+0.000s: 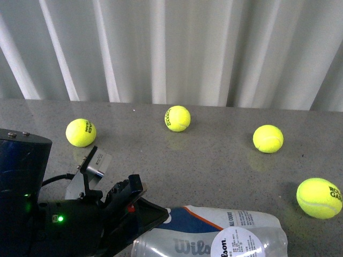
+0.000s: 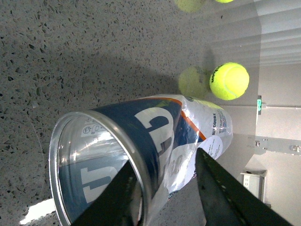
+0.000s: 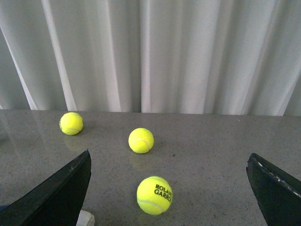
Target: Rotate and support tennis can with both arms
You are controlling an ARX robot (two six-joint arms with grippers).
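Note:
The tennis can lies on its side at the near edge of the grey table, clear with a navy, white and orange label. Its open metal rim faces the left wrist camera. My left gripper is open and straddles the can's wall at the rim. One finger sits at the open mouth and the other lies outside along the label. In the front view the left arm shows a green light. My right gripper is open towards a tennis ball; the can is barely in its view.
Several yellow tennis balls lie on the table: one at far left, one at the back, one right of centre. Another ball marked Roland Garros rests near the can's right end. A white curtain hangs behind.

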